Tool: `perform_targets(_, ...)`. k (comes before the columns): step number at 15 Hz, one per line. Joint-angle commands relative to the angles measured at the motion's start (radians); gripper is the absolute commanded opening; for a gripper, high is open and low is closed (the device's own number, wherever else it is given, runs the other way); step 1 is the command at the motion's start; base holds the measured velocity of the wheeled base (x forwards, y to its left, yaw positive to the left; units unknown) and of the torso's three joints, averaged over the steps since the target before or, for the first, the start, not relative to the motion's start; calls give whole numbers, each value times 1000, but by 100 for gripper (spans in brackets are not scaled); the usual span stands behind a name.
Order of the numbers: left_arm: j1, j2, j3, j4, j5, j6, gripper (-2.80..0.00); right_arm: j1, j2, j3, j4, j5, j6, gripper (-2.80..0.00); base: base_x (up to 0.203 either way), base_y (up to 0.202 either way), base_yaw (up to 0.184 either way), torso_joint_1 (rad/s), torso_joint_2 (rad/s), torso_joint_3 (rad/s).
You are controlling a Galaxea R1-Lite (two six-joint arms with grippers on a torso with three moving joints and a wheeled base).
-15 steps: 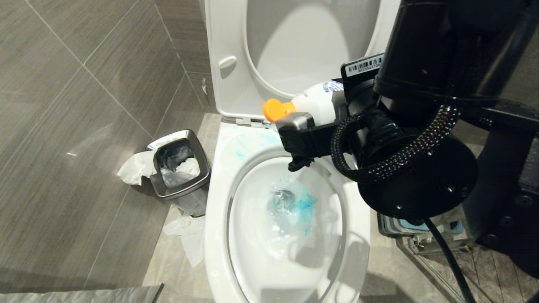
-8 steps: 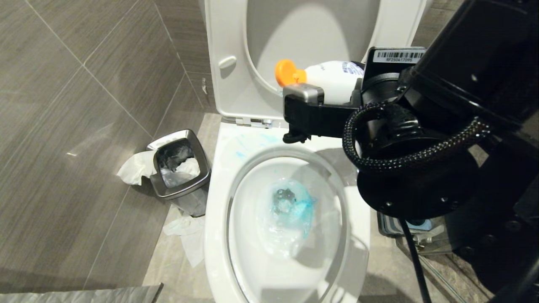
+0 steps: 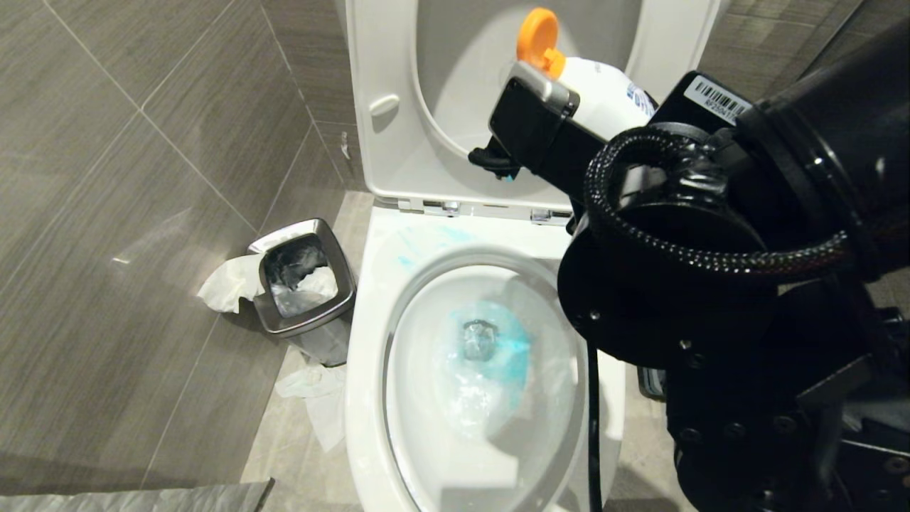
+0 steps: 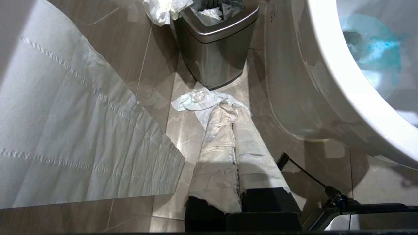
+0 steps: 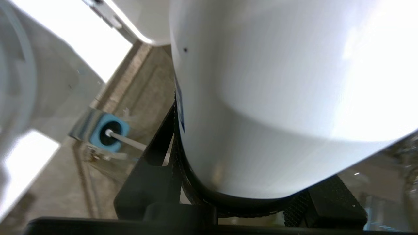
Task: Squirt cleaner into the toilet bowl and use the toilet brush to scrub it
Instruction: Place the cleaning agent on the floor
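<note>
The toilet bowl (image 3: 370, 370) stands open, seat and lid (image 3: 398, 85) raised against the wall. Its water holds the cleaner (image 3: 498, 348) as a turquoise tint around the drain, and thin blue smears mark the ceramic ledge behind the basin.

Beside the bowl on my left, a small square steel bin (image 3: 302, 288) has a dark liner and crumpled white paper inside. More paper (image 3: 227, 284) hangs at its outer side, and further sheets (image 3: 313, 398) lie on the floor tiles between bin and bowl.

My right end effector (image 3: 569, 107) is closed on a white bottle (image 3: 604, 96), gripping its body about midway. The bottle's orange cap (image 3: 537, 32) points up and away from me, in front of the raised lid and above the back of the bowl. The right arm reaches across from the right side and covers much of the bowl's right rim.

In the right wrist view, the toilet brush (image 5: 125, 139) sits with its white handle rising from the blue holder (image 5: 107, 134) on the floor.

My left end effector (image 4: 236, 156) is shut and holds nothing. Its paper-wrapped fingers (image 4: 215, 156) point down at the floor near the bin, beside the bowl's outer wall.
</note>
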Motion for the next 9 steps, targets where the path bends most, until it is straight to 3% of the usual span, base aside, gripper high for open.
perform_targets(1, 0, 1, 2, 0, 0, 0, -280, 13, 25, -66, -35, -8, -12, -280, 0, 0, 0, 0, 0, 0)
perform_targets(9, 0, 1, 2, 0, 1, -3, -280, 17, 105, -430, -55, -8, -20, -280, 0, 0, 0, 0, 0, 0)
